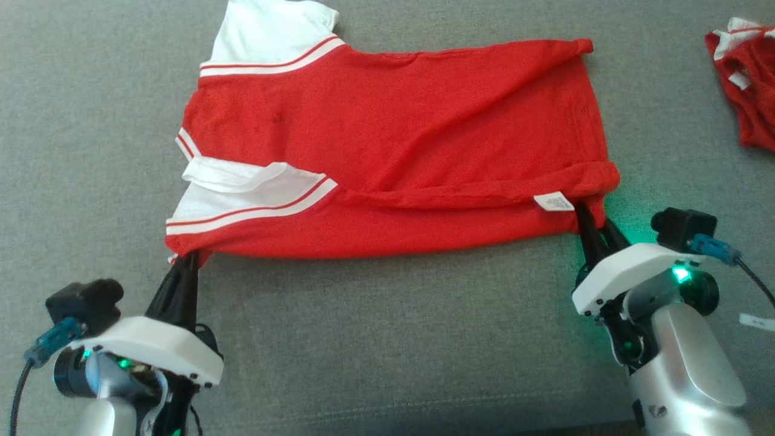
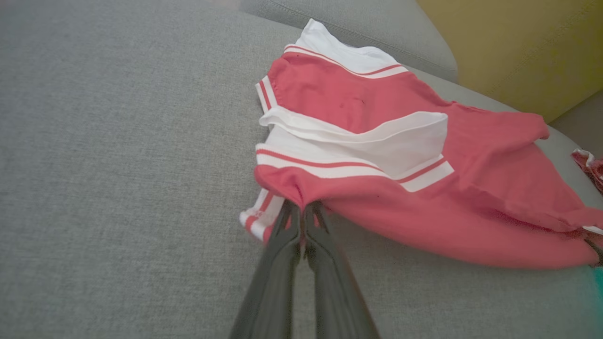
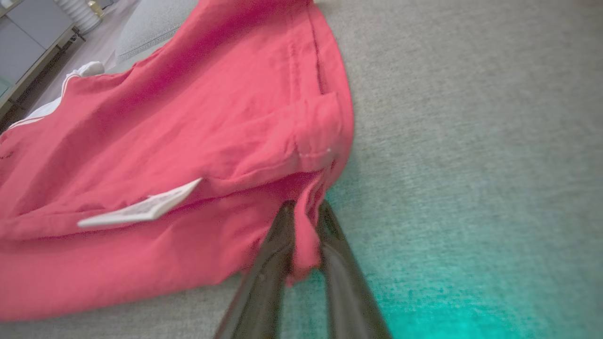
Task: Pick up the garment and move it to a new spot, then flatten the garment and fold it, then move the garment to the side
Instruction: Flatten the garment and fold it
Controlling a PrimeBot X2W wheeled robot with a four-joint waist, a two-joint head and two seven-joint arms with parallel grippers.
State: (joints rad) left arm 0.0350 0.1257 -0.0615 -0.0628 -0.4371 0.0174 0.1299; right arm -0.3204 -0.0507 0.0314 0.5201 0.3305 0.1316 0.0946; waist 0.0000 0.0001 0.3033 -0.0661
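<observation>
1. Fingers of the left gripper (image 1: 186, 263), lower left of the frame, are pressed together on the garment (image 1: 393, 145) at its sleeve-side corner.
2. Lower right, the right gripper (image 1: 590, 221) pinches the hem corner beside a white label (image 1: 554, 201).
3. Garment lies spread across the grey cushion (image 1: 387, 339), centre frame.
</observation>
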